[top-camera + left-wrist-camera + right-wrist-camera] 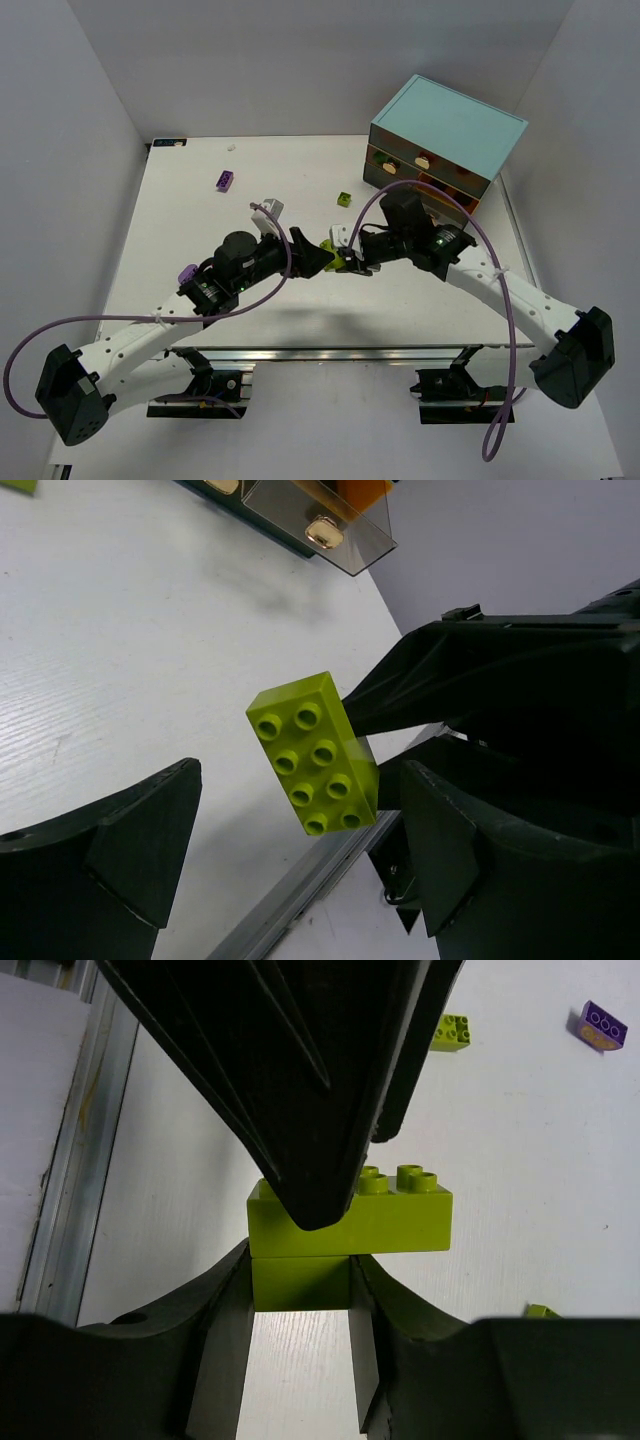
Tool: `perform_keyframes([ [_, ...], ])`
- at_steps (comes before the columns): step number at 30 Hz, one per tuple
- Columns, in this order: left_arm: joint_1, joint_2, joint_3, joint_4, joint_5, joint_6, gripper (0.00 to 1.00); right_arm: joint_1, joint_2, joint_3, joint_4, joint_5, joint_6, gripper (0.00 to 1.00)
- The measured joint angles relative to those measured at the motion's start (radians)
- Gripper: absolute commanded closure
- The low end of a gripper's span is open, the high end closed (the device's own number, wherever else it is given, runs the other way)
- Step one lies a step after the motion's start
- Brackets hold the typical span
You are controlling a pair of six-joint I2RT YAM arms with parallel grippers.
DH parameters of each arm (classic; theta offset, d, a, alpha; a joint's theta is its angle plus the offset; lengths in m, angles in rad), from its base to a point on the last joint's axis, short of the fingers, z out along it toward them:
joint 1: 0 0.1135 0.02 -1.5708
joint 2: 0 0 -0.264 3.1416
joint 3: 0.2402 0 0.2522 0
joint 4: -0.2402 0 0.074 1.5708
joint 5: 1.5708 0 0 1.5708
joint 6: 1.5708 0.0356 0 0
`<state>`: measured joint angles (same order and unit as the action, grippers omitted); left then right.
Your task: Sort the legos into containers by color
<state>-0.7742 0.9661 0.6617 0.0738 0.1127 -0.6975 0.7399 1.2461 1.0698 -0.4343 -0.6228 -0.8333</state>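
Observation:
A lime-yellow lego stack, a wide brick on a narrower one, hangs above the table with my right gripper shut on the narrower brick. In the left wrist view its studded face sits just ahead of my left gripper, which is open, its fingers standing wide on either side without touching it. From above, both grippers meet at the table's middle. Loose legos lie behind: a purple one and a lime one. The containers are brown drawers in the blue-topped cabinet.
One drawer stands pulled out with something orange inside. A small white piece lies near the table's back edge. The metal rail of the table's near edge runs just below the grippers. White walls close in both sides.

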Motion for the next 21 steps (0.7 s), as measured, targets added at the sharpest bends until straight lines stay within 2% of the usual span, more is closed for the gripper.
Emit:
perform_keyframes([
  [9, 0.0, 0.011, 0.0, 0.042, 0.008, -0.068, 0.27, 0.0, -0.045, -0.023, 0.019, -0.018, 0.017, 1.0],
  [17, 0.0, 0.061, 0.002, 0.072, 0.043, -0.099, 0.35, 0.0, -0.059, -0.034, 0.026, -0.034, 0.034, 1.0],
  [19, 0.0, 0.068, 0.002, 0.08, 0.053, -0.106, 0.44, 0.0, -0.06, -0.037, 0.026, -0.034, 0.038, 1.0],
  [20, 0.0, 0.07, 0.002, 0.085, 0.059, -0.108, 0.54, 0.0, -0.06, -0.038, 0.025, -0.034, 0.04, 1.0],
  [21, 0.0, 0.072, 0.006, 0.085, 0.061, -0.115, 0.57, 0.0, -0.06, -0.039, 0.025, -0.031, 0.039, 1.0],
])
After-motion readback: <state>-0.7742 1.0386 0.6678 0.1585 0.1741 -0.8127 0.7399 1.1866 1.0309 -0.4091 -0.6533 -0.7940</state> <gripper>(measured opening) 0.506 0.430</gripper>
